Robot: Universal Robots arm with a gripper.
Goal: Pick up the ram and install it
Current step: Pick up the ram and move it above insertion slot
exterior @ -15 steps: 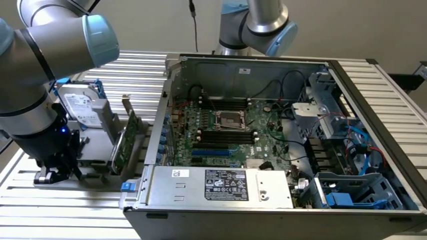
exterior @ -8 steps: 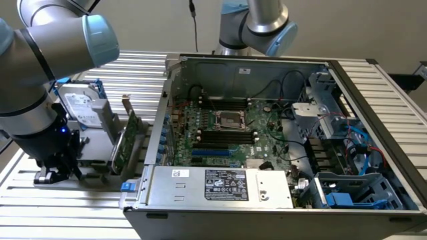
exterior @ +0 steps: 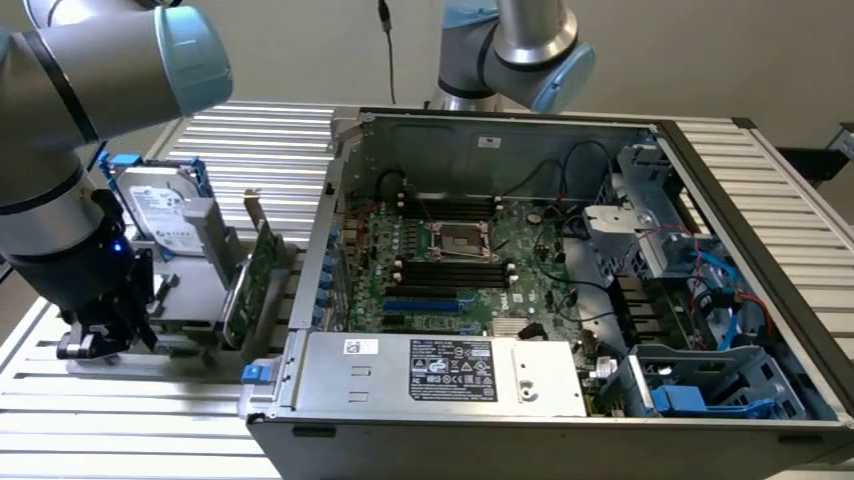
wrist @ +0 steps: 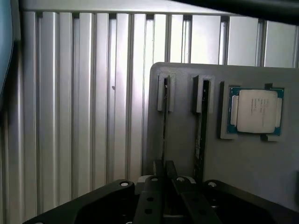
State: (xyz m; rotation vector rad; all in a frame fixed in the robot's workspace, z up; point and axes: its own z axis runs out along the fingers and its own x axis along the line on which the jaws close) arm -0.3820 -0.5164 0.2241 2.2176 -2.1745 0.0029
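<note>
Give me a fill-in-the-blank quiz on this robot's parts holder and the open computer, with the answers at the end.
1. The gray holder carries one CPU and ___ thin sticks standing in slots.
2. The jaws of the gripper are closed on the ___, which stands in the holder.
3. In the exterior view, the gripper is on that view's ___ of the computer case.
Answers: two; ram; left.

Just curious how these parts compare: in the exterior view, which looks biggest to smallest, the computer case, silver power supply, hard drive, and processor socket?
1. computer case
2. silver power supply
3. hard drive
4. processor socket
</note>
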